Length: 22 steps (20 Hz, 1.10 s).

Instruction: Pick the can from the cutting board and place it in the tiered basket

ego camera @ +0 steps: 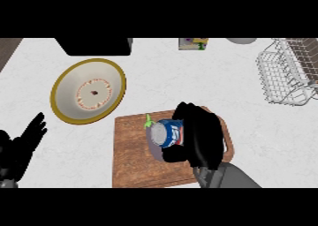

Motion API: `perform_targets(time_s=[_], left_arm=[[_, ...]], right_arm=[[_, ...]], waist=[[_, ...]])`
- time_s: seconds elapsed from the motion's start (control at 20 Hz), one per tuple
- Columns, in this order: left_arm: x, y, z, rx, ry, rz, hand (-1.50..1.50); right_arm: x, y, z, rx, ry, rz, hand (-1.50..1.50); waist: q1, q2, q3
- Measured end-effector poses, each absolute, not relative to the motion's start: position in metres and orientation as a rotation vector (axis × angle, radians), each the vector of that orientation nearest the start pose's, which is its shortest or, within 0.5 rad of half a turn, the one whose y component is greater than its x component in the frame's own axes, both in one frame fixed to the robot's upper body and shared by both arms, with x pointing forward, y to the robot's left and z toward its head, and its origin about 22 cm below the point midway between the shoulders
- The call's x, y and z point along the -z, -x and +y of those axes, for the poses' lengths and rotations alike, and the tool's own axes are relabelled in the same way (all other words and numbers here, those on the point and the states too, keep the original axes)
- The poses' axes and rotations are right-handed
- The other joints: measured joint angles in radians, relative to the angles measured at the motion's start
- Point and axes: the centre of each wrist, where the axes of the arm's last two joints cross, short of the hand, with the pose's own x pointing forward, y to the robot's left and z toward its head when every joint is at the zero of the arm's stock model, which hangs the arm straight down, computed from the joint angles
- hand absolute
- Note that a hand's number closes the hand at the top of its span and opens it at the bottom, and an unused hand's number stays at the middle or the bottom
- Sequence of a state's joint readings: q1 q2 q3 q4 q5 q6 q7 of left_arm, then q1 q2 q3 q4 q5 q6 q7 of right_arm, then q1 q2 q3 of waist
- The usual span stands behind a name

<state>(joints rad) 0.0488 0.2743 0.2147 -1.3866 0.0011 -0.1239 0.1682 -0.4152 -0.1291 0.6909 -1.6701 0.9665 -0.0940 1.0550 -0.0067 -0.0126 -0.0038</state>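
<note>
A blue, white and red can [167, 133] stands on the brown wooden cutting board [131, 162] at the lower middle of the head view. My right hand [202, 136] is curled round the can from its right side, thumb below it and fingers above. A purple eggplant with a green stem [149, 120] lies on the board just left of the can's top. The white wire tiered basket [284, 78] stands at the far right of the counter. At the lower left my left hand [17, 150] rests open, fingers up.
A gold-rimmed plate [88, 90] lies left of the board. A black object [96, 46] sits at the back edge, a small colourful box [193, 43] and a grey round thing [241, 40] further right. Dark wood borders the counter's left and right ends.
</note>
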Motion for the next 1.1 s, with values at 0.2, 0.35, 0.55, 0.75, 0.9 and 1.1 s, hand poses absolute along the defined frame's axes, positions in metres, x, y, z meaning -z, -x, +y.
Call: perform_targets(time_s=[0.2, 0.35, 0.55, 0.75, 0.9, 1.1], left_arm=[[0.020, -0.211, 0.358, 0.058, -0.288, -1.182, 0.00], [0.020, -0.213, 0.357, 0.059, -0.289, -1.185, 0.00], [0.016, -0.220, 0.359, 0.062, -0.279, -1.187, 0.00], [0.018, -0.215, 0.354, 0.068, -0.273, -1.190, 0.00], [0.015, -0.217, 0.358, 0.069, -0.276, -1.196, 0.00], [0.020, -0.216, 0.357, 0.064, -0.273, -1.197, 0.00]], right_arm=[[-0.133, -0.229, -0.062, -0.739, 1.064, -1.436, 1.50], [-0.161, -0.226, -0.067, -0.679, 1.120, -1.493, 1.50], [-0.193, -0.233, -0.082, -0.582, 1.137, -1.534, 1.50], [-0.212, -0.250, -0.100, -0.502, 1.161, -1.529, 1.50], [-0.225, -0.269, -0.118, -0.450, 1.178, -1.530, 1.50], [-0.227, -0.305, -0.146, -0.428, 1.209, -1.512, 1.50]], waist=[[-0.003, 0.001, 0.002], [-0.003, 0.004, 0.002], [0.001, 0.008, 0.003], [0.007, 0.010, 0.003], [0.009, 0.012, 0.003], [0.013, 0.014, 0.004]])
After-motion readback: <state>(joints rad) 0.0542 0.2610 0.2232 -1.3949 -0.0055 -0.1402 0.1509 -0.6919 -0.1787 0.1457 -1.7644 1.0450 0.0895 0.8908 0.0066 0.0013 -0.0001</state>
